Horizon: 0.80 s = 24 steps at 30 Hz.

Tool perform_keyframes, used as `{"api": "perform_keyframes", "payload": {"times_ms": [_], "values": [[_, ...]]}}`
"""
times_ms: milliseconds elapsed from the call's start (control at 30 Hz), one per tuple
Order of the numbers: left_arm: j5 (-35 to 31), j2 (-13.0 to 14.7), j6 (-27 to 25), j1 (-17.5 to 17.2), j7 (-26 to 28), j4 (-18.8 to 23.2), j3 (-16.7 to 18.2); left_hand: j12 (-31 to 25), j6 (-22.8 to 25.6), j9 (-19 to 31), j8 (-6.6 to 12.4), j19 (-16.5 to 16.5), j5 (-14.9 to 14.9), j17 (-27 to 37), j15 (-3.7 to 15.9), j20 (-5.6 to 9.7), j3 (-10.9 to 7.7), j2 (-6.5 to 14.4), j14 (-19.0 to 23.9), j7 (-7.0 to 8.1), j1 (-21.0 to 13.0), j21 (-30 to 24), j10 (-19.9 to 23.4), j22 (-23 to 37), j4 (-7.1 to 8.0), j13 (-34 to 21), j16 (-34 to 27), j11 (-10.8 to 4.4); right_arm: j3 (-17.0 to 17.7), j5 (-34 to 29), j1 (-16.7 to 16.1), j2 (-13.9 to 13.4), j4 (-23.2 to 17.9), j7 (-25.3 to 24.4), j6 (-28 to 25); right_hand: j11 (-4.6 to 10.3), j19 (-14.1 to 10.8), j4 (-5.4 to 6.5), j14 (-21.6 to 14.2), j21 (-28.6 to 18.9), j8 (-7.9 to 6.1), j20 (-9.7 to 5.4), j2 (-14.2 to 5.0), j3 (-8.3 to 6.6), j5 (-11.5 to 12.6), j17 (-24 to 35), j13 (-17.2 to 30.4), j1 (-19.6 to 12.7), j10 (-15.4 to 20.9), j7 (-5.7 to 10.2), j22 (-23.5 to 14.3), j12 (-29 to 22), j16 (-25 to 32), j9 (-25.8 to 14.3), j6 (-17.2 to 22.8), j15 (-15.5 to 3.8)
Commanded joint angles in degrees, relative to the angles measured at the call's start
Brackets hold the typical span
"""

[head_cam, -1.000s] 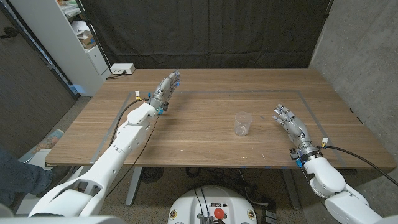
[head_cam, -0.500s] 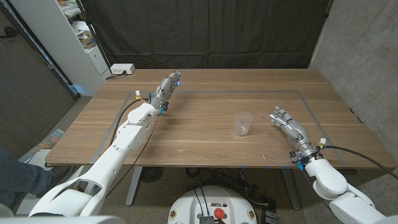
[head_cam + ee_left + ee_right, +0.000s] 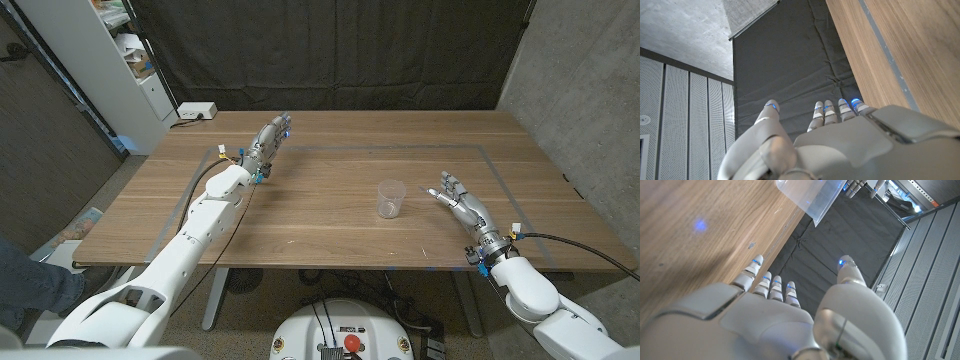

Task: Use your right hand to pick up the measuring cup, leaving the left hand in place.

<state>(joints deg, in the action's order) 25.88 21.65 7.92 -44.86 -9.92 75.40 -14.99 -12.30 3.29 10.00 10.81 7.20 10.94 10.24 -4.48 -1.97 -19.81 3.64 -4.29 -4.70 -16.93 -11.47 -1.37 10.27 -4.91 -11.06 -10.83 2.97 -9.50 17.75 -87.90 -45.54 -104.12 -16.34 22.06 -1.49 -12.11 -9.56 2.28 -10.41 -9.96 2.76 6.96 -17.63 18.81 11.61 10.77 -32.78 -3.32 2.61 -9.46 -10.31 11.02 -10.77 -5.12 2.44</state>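
Clear plastic measuring cup (image 3: 391,198) stands upright near the middle of the wooden bench (image 3: 330,240). Just beside it, not touching, the right hand (image 3: 459,201) holds nothing, fingers spread. Far across the bench, the left hand (image 3: 268,137) holds nothing, fingers straight.

One measuring cup (image 3: 391,198), clear plastic, stood on the single wooden worktop (image 3: 330,230). Two robot hands were over it: the left hand (image 3: 268,138) toward the far left, the right hand (image 3: 458,200) near the cup, neither holding anything. One white box (image 3: 196,111) with a cable sat at the far left corner of the worktop. One white shelf unit (image 3: 120,60) stood beside the worktop, and one dark curtain (image 3: 330,50) hung behind.
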Motion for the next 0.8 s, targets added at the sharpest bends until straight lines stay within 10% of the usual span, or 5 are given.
{"api": "perform_keyframes", "payload": {"times_ms": [33,800], "values": [[-0.1,0.0,-0.1,0.3,-0.2,-0.1,0.0,0.1,0.5,0.2,-0.02,0.4,-0.3,0.1,0.02,-0.14,-0.07,0.6,0.1,-0.36,0.1,0.1,0.3,0.1,-0.19,-0.1,0.1,-0.17,-0.3,-5.5,-0.7,-0.5,-2.0,-3.3,-2.9,0.08,0.5,0.04,0.9,0.0,0.13,0.06,0.62,0.34,1.1,0.1,0.3,-1.0,-1.8,-0.13,-0.2,0.3,-0.1,-0.4,-2.1,0.29],[-0.3,0.2,-0.9,0.6,0.0,0.8,-0.3,0.1,0.7,0.2,0.01,0.4,-0.3,0.1,-0.01,-0.25,-0.03,0.7,0.0,-0.39,0.2,0.1,0.4,0.1,-0.28,-0.1,0.1,-0.33,-1.9,-12.0,-1.4,-0.7,-4.0,-6.9,-6.6,-0.86,3.0,0.89,5.3,0.2,0.13,-0.73,2.34,2.35,4.3,0.3,0.4,-2.3,-7.6,-1.41,-0.2,0.2,-0.4,-0.5,-9.6,1.22]]}}
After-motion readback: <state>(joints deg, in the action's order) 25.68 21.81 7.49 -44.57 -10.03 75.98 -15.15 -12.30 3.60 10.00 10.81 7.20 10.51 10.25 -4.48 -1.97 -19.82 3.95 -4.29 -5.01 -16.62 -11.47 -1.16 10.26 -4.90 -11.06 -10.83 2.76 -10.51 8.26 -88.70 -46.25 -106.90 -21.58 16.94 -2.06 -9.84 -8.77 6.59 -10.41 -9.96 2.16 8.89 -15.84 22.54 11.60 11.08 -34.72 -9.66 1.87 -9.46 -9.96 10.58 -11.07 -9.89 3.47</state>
